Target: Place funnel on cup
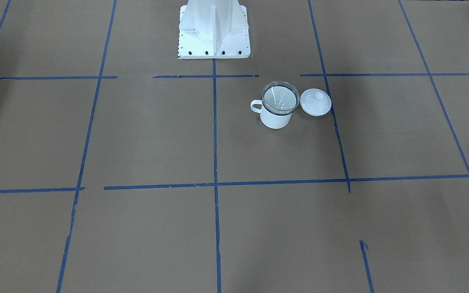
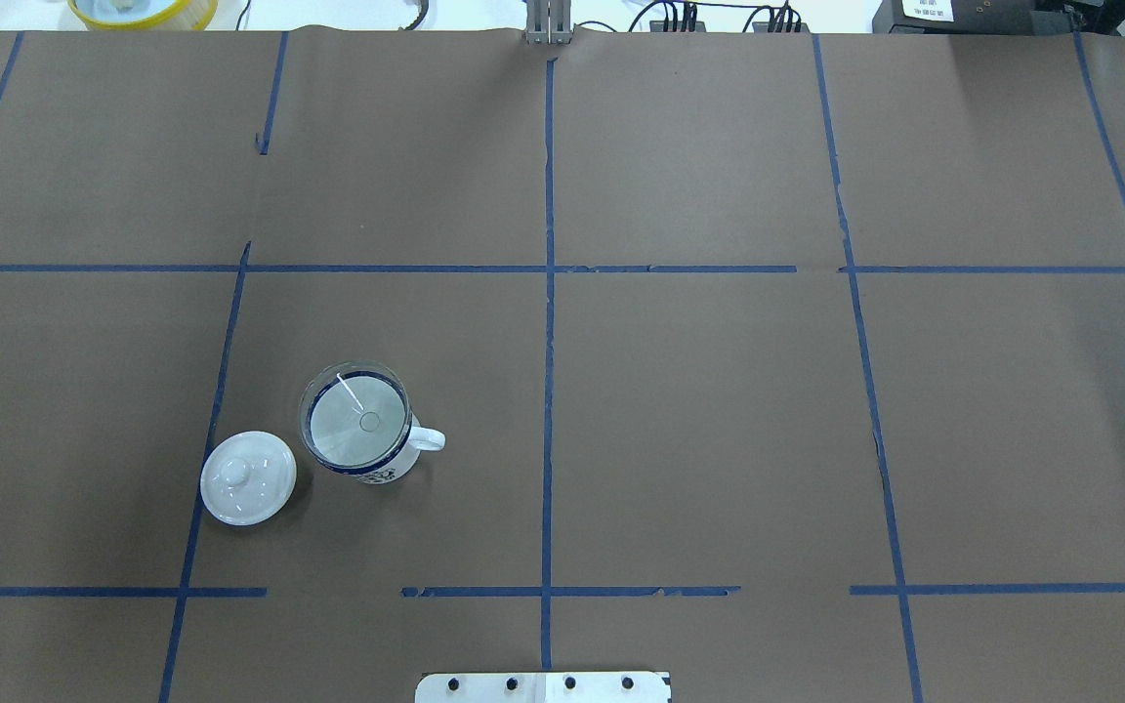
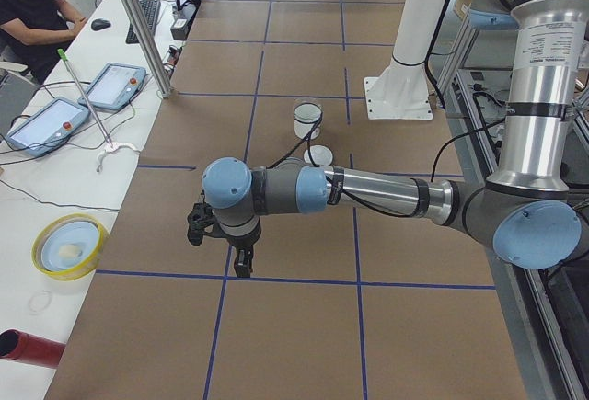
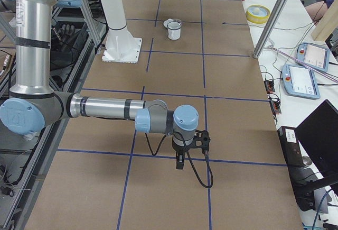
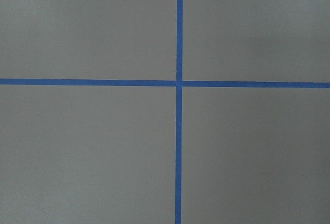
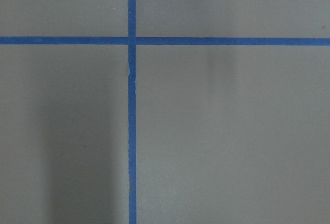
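The white mug with a dark blue rim, the cup (image 1: 275, 119), stands on the brown table on the robot's left side. The clear funnel (image 1: 280, 98) sits in its mouth, rim resting on the cup's rim. From overhead the funnel (image 2: 355, 422) covers the cup (image 2: 382, 475), whose handle points to the table's middle. My left gripper (image 3: 241, 267) shows only in the exterior left view, hanging over bare table far from the cup (image 3: 306, 122); I cannot tell if it is open. My right gripper (image 4: 180, 162) shows only in the exterior right view, also far off; I cannot tell its state.
A white knobbed lid (image 1: 315, 102) lies flat right beside the cup, also seen from overhead (image 2: 248, 477). The robot's white base (image 1: 214, 36) stands at the table's middle edge. A yellow bowl (image 3: 69, 245) and tablets lie on the side bench. Blue tape lines cross the table.
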